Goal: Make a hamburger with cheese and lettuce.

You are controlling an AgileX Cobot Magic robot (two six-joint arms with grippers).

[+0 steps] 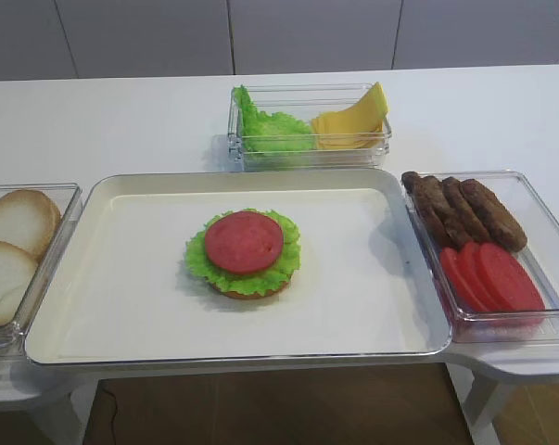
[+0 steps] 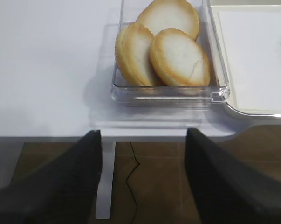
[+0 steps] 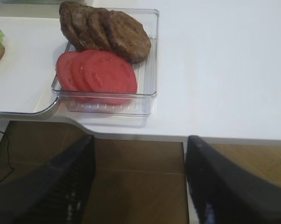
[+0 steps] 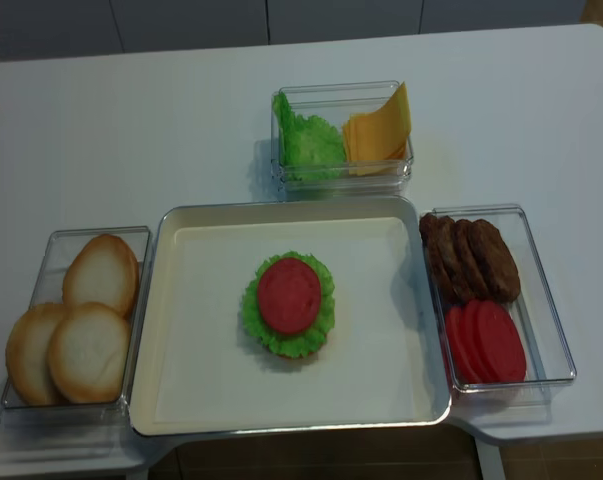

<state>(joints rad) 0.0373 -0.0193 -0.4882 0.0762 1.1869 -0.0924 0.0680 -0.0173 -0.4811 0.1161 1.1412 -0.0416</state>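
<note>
From the exterior high view, the hamburger (image 1: 243,255) lies flat at the middle of the cream tray (image 1: 121,315): tan bun base, ruffled lettuce (image 1: 201,264) overhanging, a smooth red tomato slice (image 1: 244,241) on top. It is round, with no long axis. Behind, a clear box (image 1: 309,153) holds spare leaves and the cheese (image 1: 353,122), thin yellow squares leaning upright.

Right wrist view: the right tool (image 3: 140,182) hangs spread and empty off the surface's (image 3: 224,65) edge, near dark patties (image 3: 107,30).

Left wrist view: the left tool (image 2: 144,179) is likewise spread, before pale bun halves (image 2: 163,49).
</note>
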